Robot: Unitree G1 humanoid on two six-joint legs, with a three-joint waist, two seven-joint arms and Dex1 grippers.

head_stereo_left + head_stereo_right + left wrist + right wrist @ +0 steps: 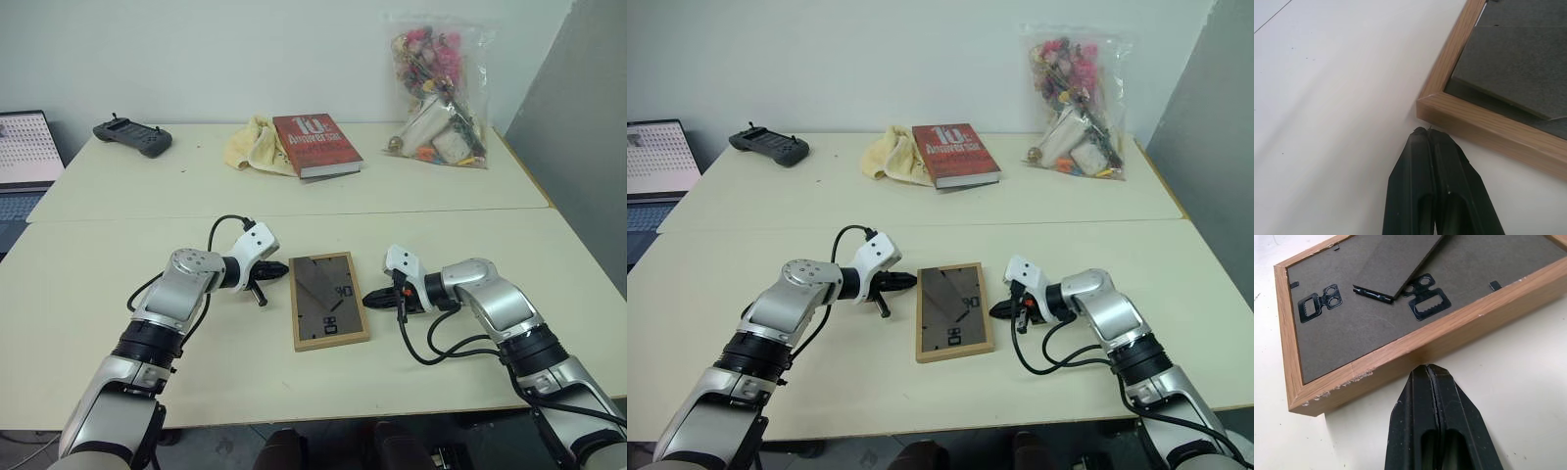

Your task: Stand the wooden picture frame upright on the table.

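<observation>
Far left, beyond the surface (118, 245) edge: laptop (24, 162) with lit screen. On the far half, beyond the straight seam: black handheld controller (133, 136), then crumpled yellow cloth (257, 145) touching a red book with white lettering (315, 144), then at the far right a clear plastic bag (438, 93) of mixed items with pink pieces.

On the near half, left pincer (281, 274) pressed fully together, holding nothing, tips aimed rightward at the far left corner of the wooden picture frame (329, 300); seen from the left wrist, black fingers (1437, 186) sealed along their length, tip just beside the frame's light-wood corner (1426, 104), contact impossible to judge.

Wooden picture frame lying flat, face down, between the two arms near the middle of the near half; dark brown back panel up, stand flap (1396, 259) resting against the back, two black sawtooth hangers (1425, 301) showing. Not upright.

Right pincer (374, 298) likewise clamped together on nothing, tips aimed leftward at the frame's right long edge; from the right wrist, closed fingers (1432, 426) just short of or touching the wooden side, cannot tell which. Chipped spots along that wood edge.
</observation>
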